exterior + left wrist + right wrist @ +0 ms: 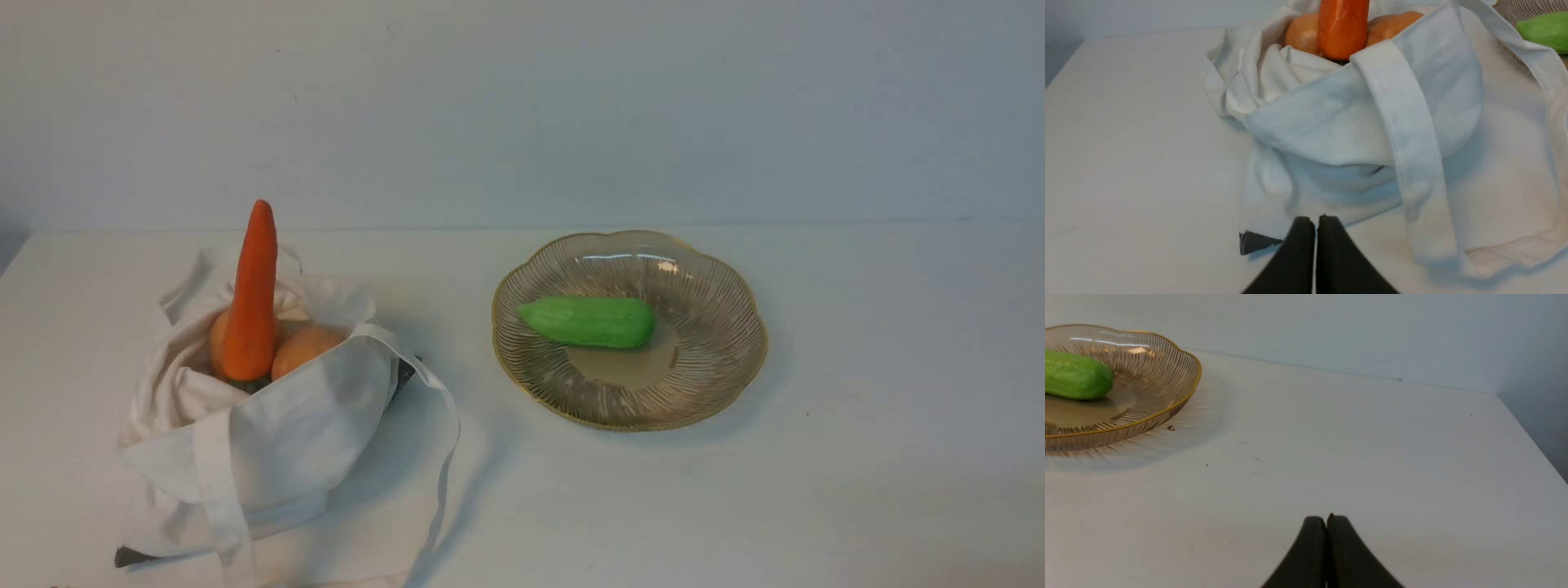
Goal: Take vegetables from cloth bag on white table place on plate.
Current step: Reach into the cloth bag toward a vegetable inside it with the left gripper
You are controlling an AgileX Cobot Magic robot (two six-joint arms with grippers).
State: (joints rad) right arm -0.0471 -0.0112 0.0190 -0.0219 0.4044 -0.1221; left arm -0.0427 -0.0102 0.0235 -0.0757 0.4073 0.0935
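The off-white cloth bag (269, 441) sits on the white table (857, 490) at the left, its mouth open. An orange carrot (251, 294) stands upright in it, tip up, with two tan potatoes (306, 347) beside it. The glass plate (718, 367) with a gold rim lies to the right and holds a green cucumber (589, 321). My left gripper (1316, 220) is shut and empty just in front of the bag (1355, 118); the carrot (1341, 26) shows above. My right gripper (1327, 518) is shut and empty over bare table, right of the plate (1167, 375). Neither gripper shows in the front view.
A long strap handle (445, 441) of the bag loops out on the table toward the plate. A pale wall stands behind the table's far edge. The table's right edge (1535, 441) shows in the right wrist view.
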